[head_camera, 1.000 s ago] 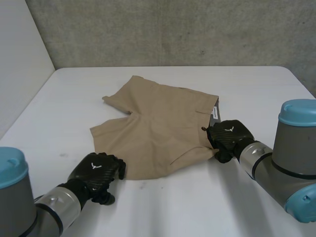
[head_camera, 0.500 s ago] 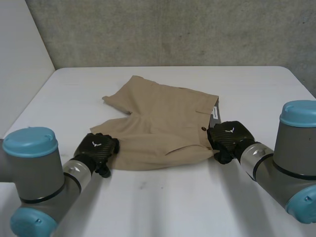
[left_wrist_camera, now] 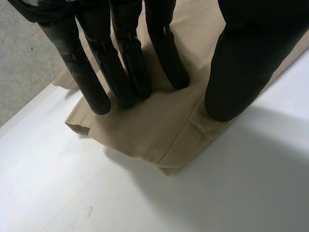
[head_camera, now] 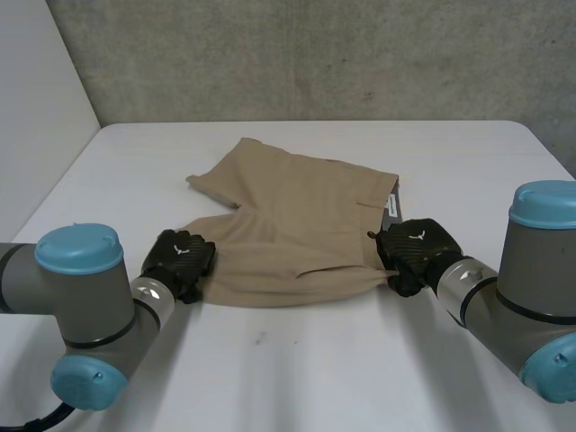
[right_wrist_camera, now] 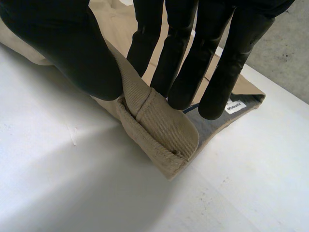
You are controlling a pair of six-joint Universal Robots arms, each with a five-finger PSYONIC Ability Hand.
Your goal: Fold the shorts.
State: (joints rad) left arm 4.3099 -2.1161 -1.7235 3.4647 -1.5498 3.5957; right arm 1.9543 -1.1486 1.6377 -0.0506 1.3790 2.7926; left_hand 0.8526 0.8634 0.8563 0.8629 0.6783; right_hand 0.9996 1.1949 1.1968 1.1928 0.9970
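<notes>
Head view, tan twill shorts, creased

This looks like a robotics lab. A bare concrete wall stands behind a plain white table, and two grey robot arms reach over it.

Plain tan shorts (grey lining) on white table.

Left hand: I see it on a hemmed corner of the shorts.
Fingers: straight, tips down on the tan cloth.
Thumb: tip on the hem edge, still apart from the fingers.
Corner: doubled, slightly off the white table.
</notes>
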